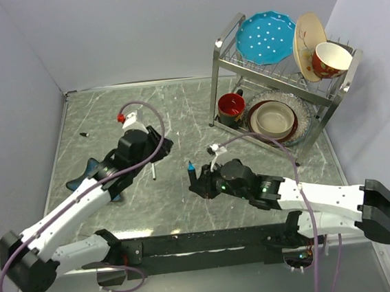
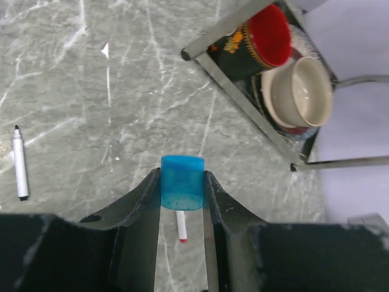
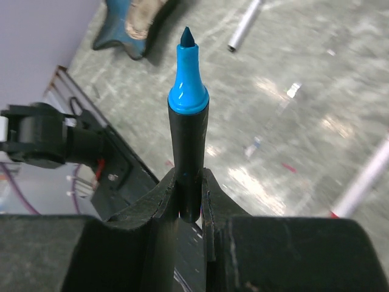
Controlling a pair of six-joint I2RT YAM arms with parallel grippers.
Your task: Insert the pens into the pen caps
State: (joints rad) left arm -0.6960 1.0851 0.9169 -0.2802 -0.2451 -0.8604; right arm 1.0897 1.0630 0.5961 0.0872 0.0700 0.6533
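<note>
My left gripper (image 2: pixel 182 177) is shut on the translucent blue cap (image 2: pixel 182 182) and holds it above the table; in the top view this gripper (image 1: pixel 160 146) is left of centre. My right gripper (image 3: pixel 188 179) is shut on the thick black-barrelled pen (image 3: pixel 185 128), blue tip up; in the top view the gripper (image 1: pixel 197 182) and the pen (image 1: pixel 191 167) are at the table's middle. A white pen with a red tip (image 2: pixel 181 226) lies under the left jaws. A white black-tipped pen (image 2: pixel 20 163) lies further left. A black cap (image 1: pixel 83 134) lies far left.
A dish rack (image 1: pixel 281 69) at the back right holds a blue plate (image 1: pixel 265 37), a red cup (image 1: pixel 231 106) and bowls (image 1: pixel 273 118). A blue fish-shaped object (image 1: pixel 87 173) lies under the left arm. A white pen (image 1: pixel 154 170) lies between the two grippers.
</note>
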